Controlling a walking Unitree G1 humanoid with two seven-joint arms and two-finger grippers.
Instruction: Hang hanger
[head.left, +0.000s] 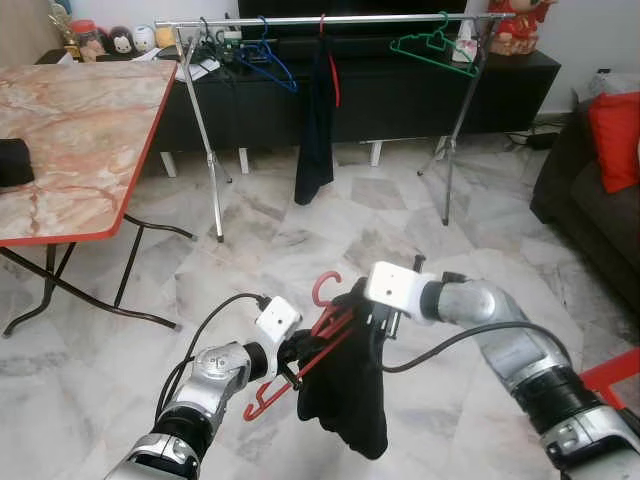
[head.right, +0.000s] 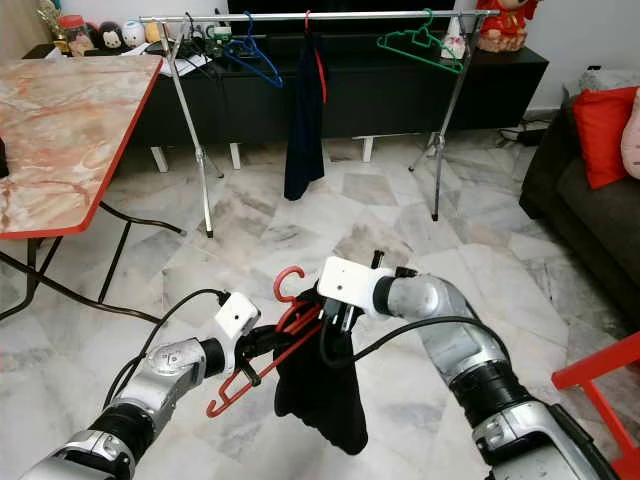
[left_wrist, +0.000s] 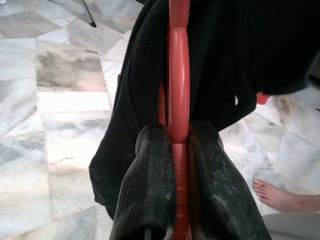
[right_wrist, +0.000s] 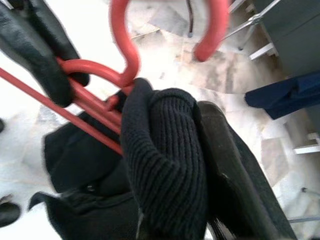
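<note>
**Hanger dressed and held, rail not yet reached**

The left gripper (head.left: 290, 352) has its jaws closed on the red hanger (head.left: 300, 365), low over the marble floor. The right gripper (head.left: 380, 318) pinches the black garment (head.left: 345, 400) draped on it, jaws clamped on a fold of cloth. The clothes rail (head.left: 330, 20) stands well apart ahead; carrying over and hooking on appear to be left

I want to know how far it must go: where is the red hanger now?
In the left eye view the red hanger is low in the middle, above the floor, clamped in the left gripper, with the black garment draped on it, short of the rack.
</note>
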